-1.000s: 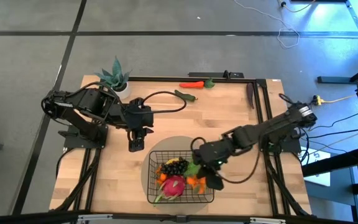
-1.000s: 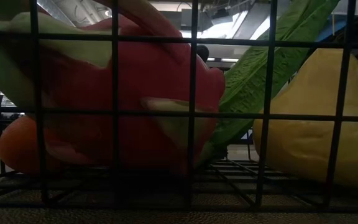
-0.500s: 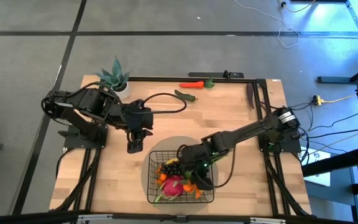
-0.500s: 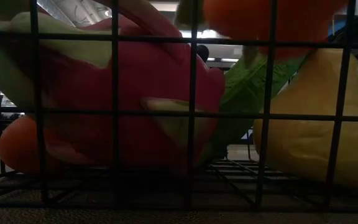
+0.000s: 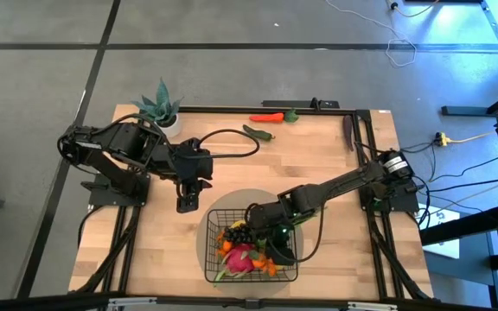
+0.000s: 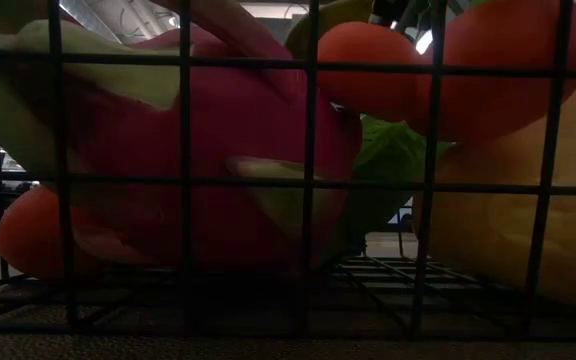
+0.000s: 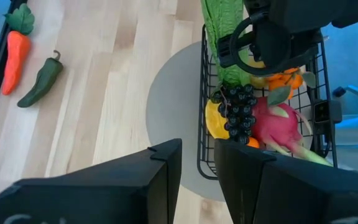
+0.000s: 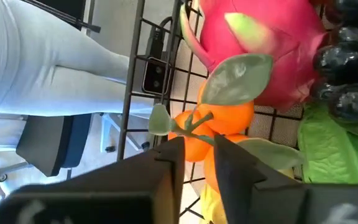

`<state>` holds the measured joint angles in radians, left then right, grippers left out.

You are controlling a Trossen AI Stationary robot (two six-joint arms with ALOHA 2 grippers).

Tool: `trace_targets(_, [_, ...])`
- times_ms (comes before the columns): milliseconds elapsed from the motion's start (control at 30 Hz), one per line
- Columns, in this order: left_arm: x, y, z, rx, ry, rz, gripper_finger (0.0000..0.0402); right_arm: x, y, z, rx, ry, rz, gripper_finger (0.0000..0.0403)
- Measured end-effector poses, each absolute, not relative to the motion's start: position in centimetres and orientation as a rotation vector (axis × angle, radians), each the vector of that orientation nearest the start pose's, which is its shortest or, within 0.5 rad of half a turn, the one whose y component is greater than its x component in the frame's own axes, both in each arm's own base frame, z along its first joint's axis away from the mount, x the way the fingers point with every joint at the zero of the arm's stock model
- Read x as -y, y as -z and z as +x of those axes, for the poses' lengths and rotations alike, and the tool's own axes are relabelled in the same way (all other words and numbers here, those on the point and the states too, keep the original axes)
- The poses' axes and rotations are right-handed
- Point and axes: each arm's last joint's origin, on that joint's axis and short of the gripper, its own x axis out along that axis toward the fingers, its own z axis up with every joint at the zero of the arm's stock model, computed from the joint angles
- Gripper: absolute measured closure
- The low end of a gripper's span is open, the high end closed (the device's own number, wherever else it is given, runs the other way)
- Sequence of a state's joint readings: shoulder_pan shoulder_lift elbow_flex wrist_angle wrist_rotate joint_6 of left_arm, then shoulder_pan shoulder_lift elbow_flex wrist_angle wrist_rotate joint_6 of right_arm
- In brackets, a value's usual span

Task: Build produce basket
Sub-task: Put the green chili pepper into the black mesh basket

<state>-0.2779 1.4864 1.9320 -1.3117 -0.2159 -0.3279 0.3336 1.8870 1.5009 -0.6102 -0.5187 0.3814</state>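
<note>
The black wire basket (image 5: 223, 213) stands on a grey round mat near the table's near edge. It holds a pink dragon fruit (image 5: 242, 257), dark grapes (image 5: 242, 231), a green leafy stalk (image 7: 219, 37) and a yellow mango (image 6: 508, 230). My right gripper (image 5: 277, 249) reaches down into the basket from the right and is opening to let go of a cluster of small oranges (image 8: 194, 140) with green leaves. My left gripper (image 5: 188, 200) waits, open, over the table left of the basket. A red pepper (image 5: 266, 117) and a green pepper (image 5: 258, 132) lie near the far edge. My right gripper has its two opening fingers around the orange cluster at its top, by the stem and leaves (image 8: 194, 124). It comes from above, slanting in from the table's right. The oranges (image 6: 388, 60) hang low in the basket, beside the dragon fruit (image 6: 218, 130) and above the mango. Whether they rest on these I cannot tell.
A spiky blue-green plant in a white pot (image 5: 158, 108) stands at the table's far left corner. A black cable (image 5: 232, 142) loops across the table behind the left arm. A person's light trouser leg (image 8: 42, 56) shows beyond the table's near edge.
My right gripper, with the oranges, has come down into the basket. In the low view the oranges have come down from above onto the green stalk and mango.
</note>
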Motion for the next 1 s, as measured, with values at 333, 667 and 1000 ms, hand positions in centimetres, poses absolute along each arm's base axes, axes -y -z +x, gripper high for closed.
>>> trace_targets(333, [6.4,-45.3,24.7,-0.837,-0.083,-0.096,0.0318,-13.8,-25.5,37.1,-1.253,-0.674,0.468,0.0305])
trace_targets(667, [6.3,-45.1,24.5,-0.863,-0.088,-0.088,0.0318,-13.1,-32.8,36.8,-1.190,-0.543,0.269,0.0305])
trace_targets(1000, [6.1,-45.2,24.5,-0.845,-0.141,-0.038,0.0318,-11.2,-39.9,35.4,-1.028,-0.234,0.013,0.0305])
